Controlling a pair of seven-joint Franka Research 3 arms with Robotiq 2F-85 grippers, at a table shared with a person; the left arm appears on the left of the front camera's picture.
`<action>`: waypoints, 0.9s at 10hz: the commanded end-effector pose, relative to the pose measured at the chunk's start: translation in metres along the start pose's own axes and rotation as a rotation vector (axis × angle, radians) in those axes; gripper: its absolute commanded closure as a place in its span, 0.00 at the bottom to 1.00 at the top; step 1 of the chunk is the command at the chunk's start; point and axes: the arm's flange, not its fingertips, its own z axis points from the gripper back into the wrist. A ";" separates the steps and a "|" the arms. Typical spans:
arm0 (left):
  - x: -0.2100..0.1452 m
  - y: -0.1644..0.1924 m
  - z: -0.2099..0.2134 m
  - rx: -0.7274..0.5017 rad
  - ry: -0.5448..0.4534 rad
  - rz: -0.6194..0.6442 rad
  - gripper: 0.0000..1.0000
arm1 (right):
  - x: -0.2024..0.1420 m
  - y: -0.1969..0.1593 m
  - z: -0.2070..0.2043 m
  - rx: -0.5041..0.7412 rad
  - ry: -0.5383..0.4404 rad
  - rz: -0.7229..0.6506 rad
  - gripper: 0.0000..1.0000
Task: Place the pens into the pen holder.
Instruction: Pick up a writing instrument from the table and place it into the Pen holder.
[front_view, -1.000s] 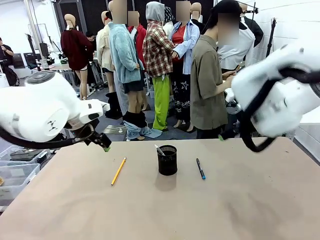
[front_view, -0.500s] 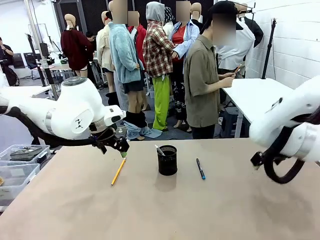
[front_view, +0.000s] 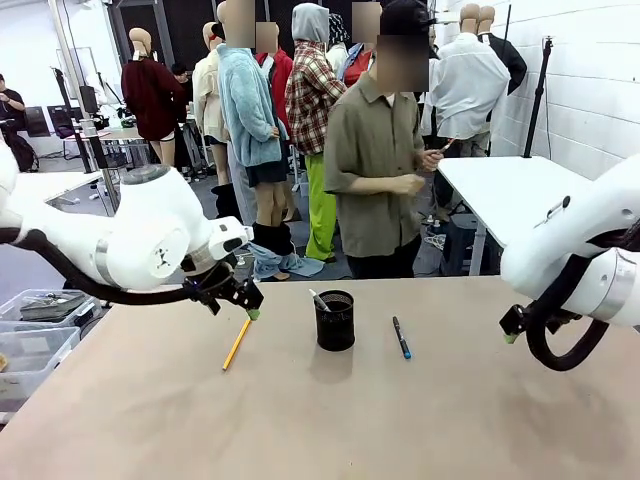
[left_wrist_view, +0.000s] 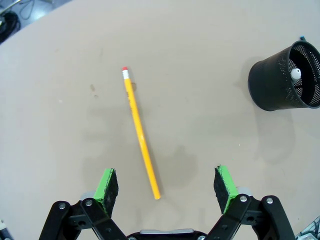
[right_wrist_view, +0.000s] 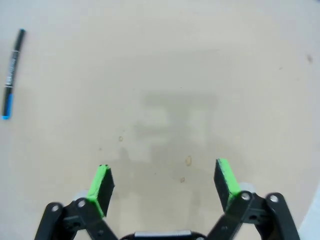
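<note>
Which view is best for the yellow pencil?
Left wrist view: the yellow pencil lies whole from eraser to tip, large and unobstructed. Front view has it small and foreshortened, its far end by the left gripper. Right wrist view faces the blue-tipped pen.

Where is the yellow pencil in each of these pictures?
Front view: yellow pencil left of centre, on the table.
Left wrist view: the pencil centre, slanting, eraser uppermost.
Right wrist view: the blue-tipped pen lies upper left instead.
Shared landmark: black mesh pen holder, right of the pencil.
</note>
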 end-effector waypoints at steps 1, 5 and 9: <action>0.000 0.006 -0.029 -0.036 -0.005 -0.002 0.00 | 0.002 0.000 0.002 -0.009 -0.011 0.016 0.00; 0.003 0.014 -0.071 0.082 0.186 -0.015 0.00 | 0.002 0.000 0.002 -0.009 -0.011 0.016 0.00; 0.007 0.019 -0.083 0.087 0.219 0.005 0.00 | 0.002 0.000 0.002 -0.009 -0.011 0.016 0.00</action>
